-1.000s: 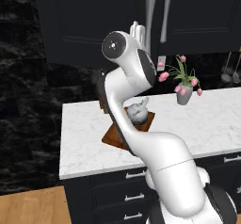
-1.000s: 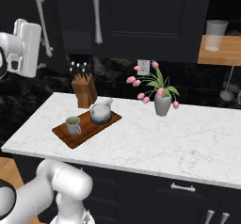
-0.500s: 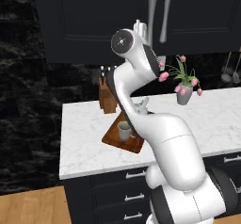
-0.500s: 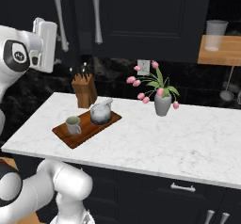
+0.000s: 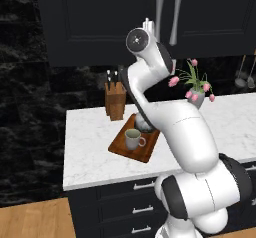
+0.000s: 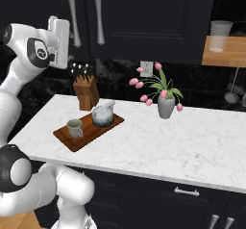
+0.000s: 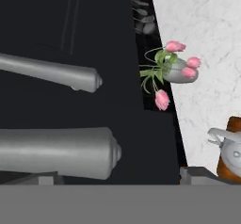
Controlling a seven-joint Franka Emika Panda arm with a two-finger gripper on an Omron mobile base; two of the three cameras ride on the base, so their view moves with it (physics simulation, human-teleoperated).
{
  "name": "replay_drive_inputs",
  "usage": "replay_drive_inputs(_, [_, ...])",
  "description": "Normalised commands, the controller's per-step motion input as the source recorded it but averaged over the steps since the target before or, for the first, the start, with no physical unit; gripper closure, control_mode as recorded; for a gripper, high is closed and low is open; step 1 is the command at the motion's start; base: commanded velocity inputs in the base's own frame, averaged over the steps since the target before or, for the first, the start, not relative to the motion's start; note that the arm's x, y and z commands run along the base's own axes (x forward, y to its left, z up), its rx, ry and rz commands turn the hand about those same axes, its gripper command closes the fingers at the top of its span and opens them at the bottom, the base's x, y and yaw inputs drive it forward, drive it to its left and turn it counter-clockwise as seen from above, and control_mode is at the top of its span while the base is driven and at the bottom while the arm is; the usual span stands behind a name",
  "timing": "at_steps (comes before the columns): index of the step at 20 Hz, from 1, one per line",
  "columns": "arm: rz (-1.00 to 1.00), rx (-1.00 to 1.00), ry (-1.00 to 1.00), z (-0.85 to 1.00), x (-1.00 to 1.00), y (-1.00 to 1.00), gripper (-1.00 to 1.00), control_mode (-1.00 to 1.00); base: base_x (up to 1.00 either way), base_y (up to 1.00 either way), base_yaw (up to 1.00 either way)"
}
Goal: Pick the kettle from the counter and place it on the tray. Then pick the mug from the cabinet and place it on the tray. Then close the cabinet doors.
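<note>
I see the right cabinet door shut and the left one still slightly open, their two silver bar handles (image 6: 98, 14) side by side. My gripper (image 6: 61, 35) is raised just beside the left handle; in the hand view its finger tips (image 7: 197, 175) stand far apart with nothing between them. On the worktop (image 6: 158, 141), the tray (image 6: 72, 137) lies toward the left end, in front of the knife block (image 6: 85, 92), carrying the mug (image 6: 74, 127) and the kettle (image 6: 102, 115). A vase of pink flowers (image 6: 166, 105) stands near the back edge.
</note>
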Motion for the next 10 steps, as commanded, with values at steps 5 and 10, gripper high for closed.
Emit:
replay_drive_inputs(5, [0.10,0.00,0.00,0.00,0.37,-0.12,-1.00,-1.00,0.00,0.00,0.00])
replay_drive_inputs(10, [0.08,0.00,0.00,-0.07,0.41,-0.09,-1.00,-1.00,0.00,0.00,0.00])
